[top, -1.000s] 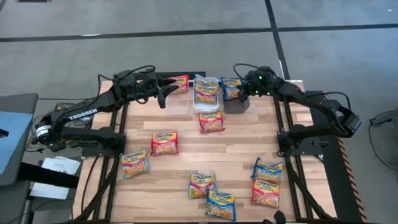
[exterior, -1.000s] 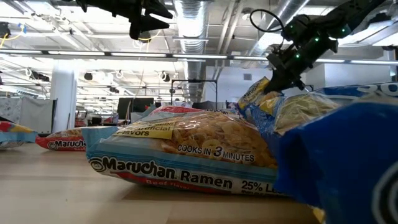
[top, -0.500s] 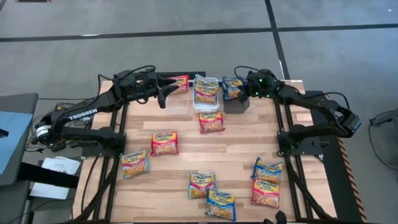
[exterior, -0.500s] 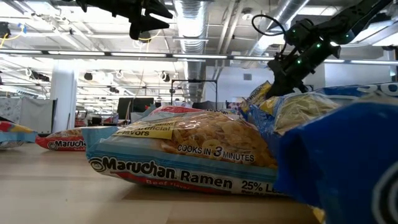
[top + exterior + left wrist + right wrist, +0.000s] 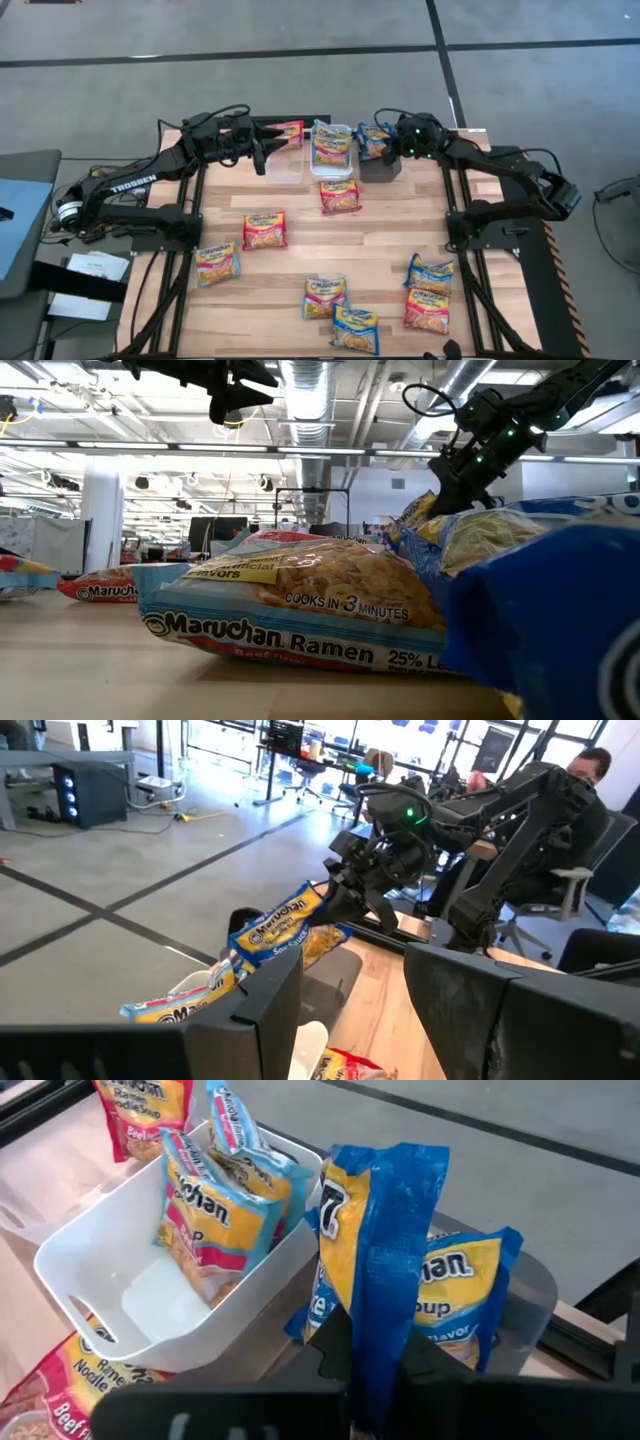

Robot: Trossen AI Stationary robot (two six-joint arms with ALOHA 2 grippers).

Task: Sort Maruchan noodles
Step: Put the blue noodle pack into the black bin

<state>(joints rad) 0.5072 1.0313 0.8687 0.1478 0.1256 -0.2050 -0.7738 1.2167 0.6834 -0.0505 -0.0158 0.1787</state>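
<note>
**benchwatcher:** so where's the blue packet (image 5: 385, 1295) at right now? Right gripper (image 5: 388, 148) has its fingers pinched tight on one edge of it, over the dark-grey bin (image 5: 380, 166) at the far end of the table (image 5: 380, 235). In the right wrist view the packet stands on edge, long axis running straight away from the fingers, folded along the middle. A second blue packet (image 5: 462, 1295) leans in the same bin right behind it.

**ramen_rig:** yep. From the left wrist view it's tilted, its free end dipping toward the bin. Compared with a second ago the right gripper slid a little toward the white bin (image 5: 332, 150), and in the low view the packet sits lower behind the front noodles.

**benchwatcher:** and the left gripper (image 5: 262, 152)?

**ramen_rig:** fingers spread apart, nothing in them, hovering at the clear bin (image 5: 285, 166); hasn't budged. Red packet (image 5: 288, 133) lies beside it. The other Maruchan noodles (image 5: 264, 230) are scattered flat on the wood, except two in the white bin.
</note>
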